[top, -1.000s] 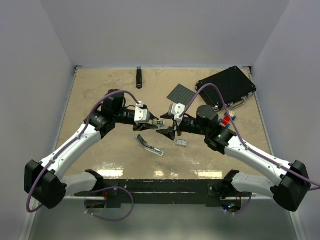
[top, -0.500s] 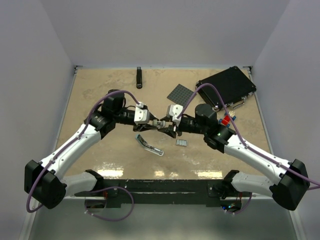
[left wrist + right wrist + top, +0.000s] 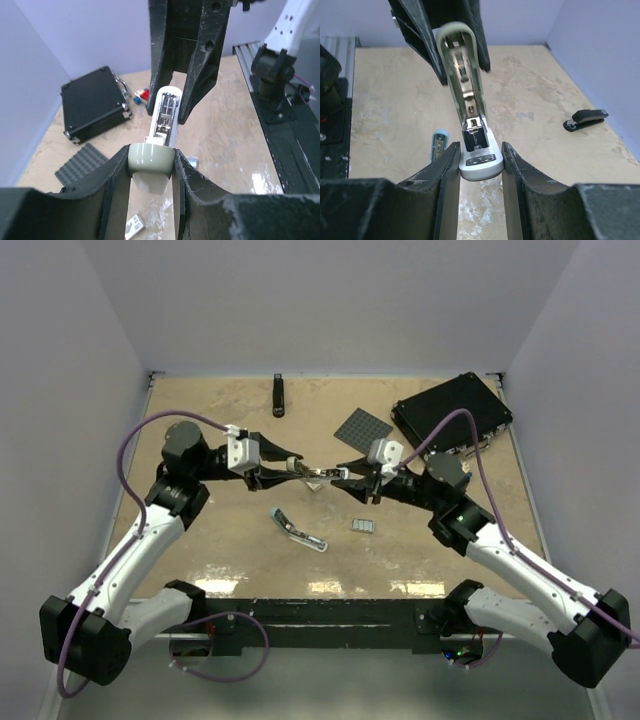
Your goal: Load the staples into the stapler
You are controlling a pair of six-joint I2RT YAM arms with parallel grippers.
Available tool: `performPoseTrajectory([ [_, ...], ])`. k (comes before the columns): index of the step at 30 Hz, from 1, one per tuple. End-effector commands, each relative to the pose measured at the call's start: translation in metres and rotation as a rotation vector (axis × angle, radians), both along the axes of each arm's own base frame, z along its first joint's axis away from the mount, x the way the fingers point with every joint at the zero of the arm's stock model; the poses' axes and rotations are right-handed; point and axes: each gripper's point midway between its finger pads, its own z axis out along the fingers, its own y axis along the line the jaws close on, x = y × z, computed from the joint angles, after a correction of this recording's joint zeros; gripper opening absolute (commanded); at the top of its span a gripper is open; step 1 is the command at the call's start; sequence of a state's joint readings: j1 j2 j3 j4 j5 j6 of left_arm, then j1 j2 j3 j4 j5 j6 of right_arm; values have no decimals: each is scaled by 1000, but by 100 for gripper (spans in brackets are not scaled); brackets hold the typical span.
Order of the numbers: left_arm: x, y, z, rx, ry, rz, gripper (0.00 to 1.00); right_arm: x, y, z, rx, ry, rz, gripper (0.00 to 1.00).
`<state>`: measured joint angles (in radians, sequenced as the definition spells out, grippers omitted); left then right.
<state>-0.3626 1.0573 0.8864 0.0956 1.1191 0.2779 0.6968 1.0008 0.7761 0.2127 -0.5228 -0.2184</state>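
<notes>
The grey-green stapler (image 3: 319, 475) hangs above the table, held at both ends. My left gripper (image 3: 295, 469) is shut on its rounded green end (image 3: 150, 157). My right gripper (image 3: 346, 473) is shut on the pale end (image 3: 480, 162), with both fingers against its sides. The silvery metal channel (image 3: 466, 80) faces the right wrist camera. Another stapler, pale blue and white, lies on the table below, also in the right wrist view (image 3: 437, 143). Of the staples, the grey-blue tray (image 3: 364, 526) lies right of it, and the white box (image 3: 134, 227) lies under the left gripper.
A slim black stapler (image 3: 279, 395) lies at the back. A black case (image 3: 452, 412) sits at the back right, with a grey studded plate (image 3: 362, 427) left of it. Red and blue bricks (image 3: 142, 96) lie beside the case.
The right gripper has closed on the stapler's free end. Both arms have shifted, the left wrist drawing back to the left, and the stapler now hangs higher between them.
</notes>
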Motion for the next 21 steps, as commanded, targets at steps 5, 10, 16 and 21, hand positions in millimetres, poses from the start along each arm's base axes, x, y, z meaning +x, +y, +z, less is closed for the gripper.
performPoseTrajectory([
  [5, 59, 54, 94, -518, 108, 450, 0, -9, -55, 79, 401, -90, -80, 0],
  [10, 43, 78, 120, -870, 243, 428, 0, -27, -64, 93, 547, -92, -26, 0],
  [16, 52, 96, 117, -1043, 434, 484, 0, -40, -76, 98, 686, -81, -5, 0],
  [21, 57, 108, 116, -1136, 521, 529, 0, -39, -75, 83, 695, -43, 3, 0],
])
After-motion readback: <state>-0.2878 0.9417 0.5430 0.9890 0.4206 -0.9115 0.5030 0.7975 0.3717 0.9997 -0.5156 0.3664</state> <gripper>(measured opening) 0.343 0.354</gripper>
